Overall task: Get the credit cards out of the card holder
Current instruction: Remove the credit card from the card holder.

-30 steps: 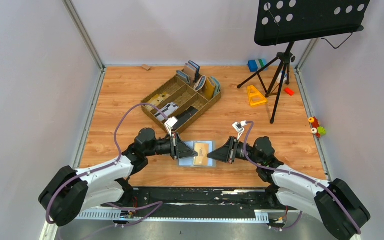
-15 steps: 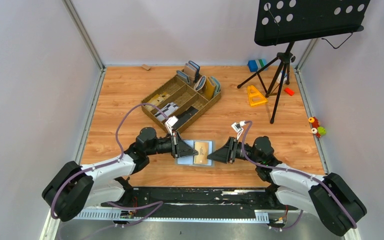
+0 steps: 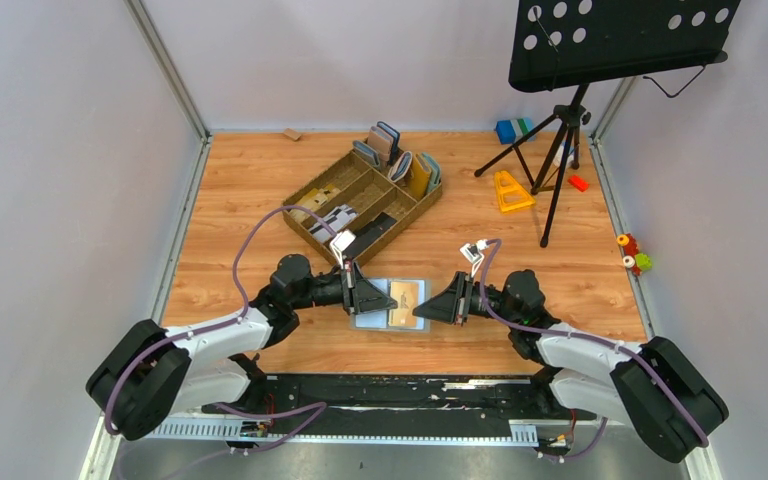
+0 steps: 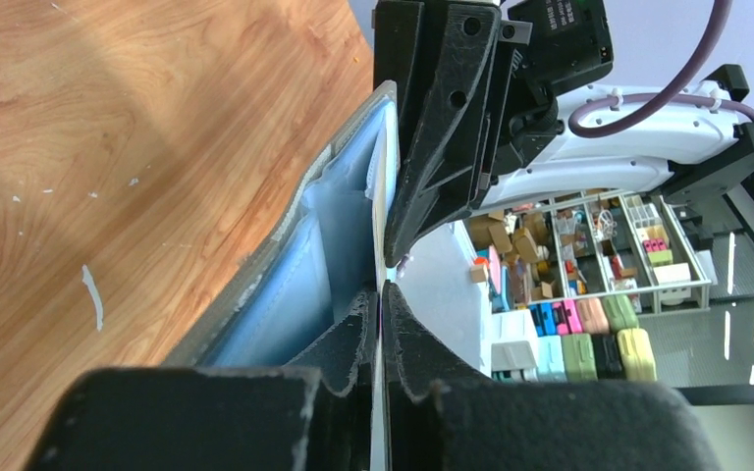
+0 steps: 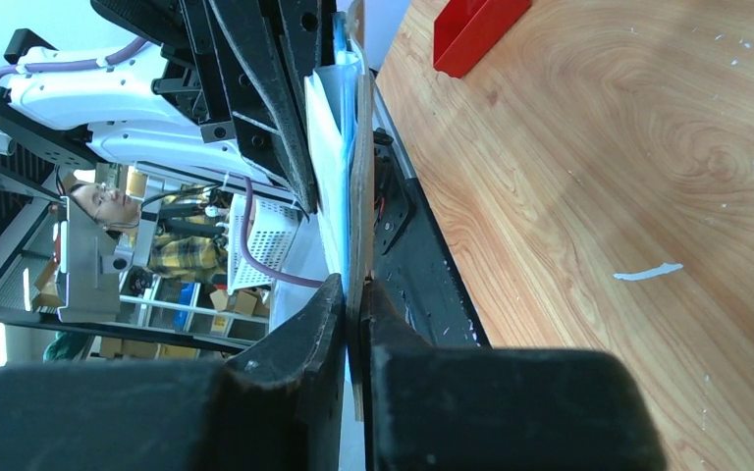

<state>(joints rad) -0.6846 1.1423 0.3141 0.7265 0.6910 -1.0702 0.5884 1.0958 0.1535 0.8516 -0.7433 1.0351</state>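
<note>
The card holder [image 3: 371,320] is open, with light blue inside faces, and is held between my two grippers well above the wooden table. A tan card [image 3: 405,299] lies on its right half. My left gripper [image 3: 392,299] is shut on a thin pale layer of the holder; in the left wrist view the holder [image 4: 304,255] runs up from my left gripper [image 4: 380,306]. My right gripper [image 3: 417,312] is shut on the tan card's edge. In the right wrist view the tan card [image 5: 358,147] and the blue holder [image 5: 334,147] stand edge-on above my right gripper [image 5: 355,294].
A brown compartment tray [image 3: 312,190] with cards and upright wallets [image 3: 400,160] stands behind the grippers. A music stand tripod [image 3: 560,140], a yellow piece [image 3: 510,190], a blue block [image 3: 510,130] and a red block [image 3: 578,182] are at the back right.
Both grippers and the card holder between them have barely moved. Both stay shut.
</note>
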